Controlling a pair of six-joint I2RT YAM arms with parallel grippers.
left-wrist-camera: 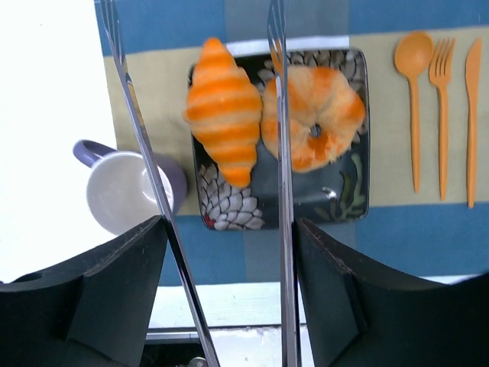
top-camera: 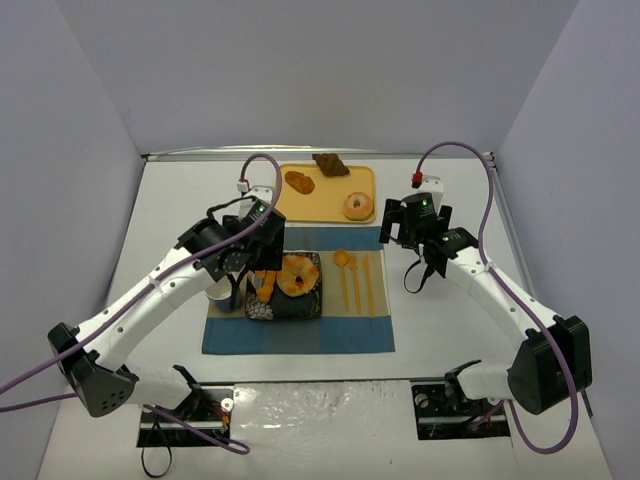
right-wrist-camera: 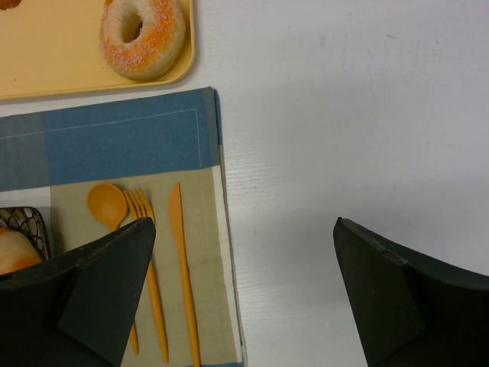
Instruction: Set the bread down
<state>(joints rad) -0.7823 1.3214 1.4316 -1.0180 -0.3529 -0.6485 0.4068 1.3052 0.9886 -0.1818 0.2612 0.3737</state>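
Lying between left pincer (left-wrist-camera: 192, 30) prongs: croissant (left-wrist-camera: 224, 107)

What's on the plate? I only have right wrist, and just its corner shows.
Observer: Two breads lie side by side on the plate: a striped croissant and a ring-shaped bun.
Operator: Left arm gripping either?
Observer: No. The left gripper is open. Its long metal fingers straddle the croissant, with a visible gap on the mug side.
Operator: What mug?
Observer: A mug stands beside the plate, on the side away from the cutlery. It looks empty.
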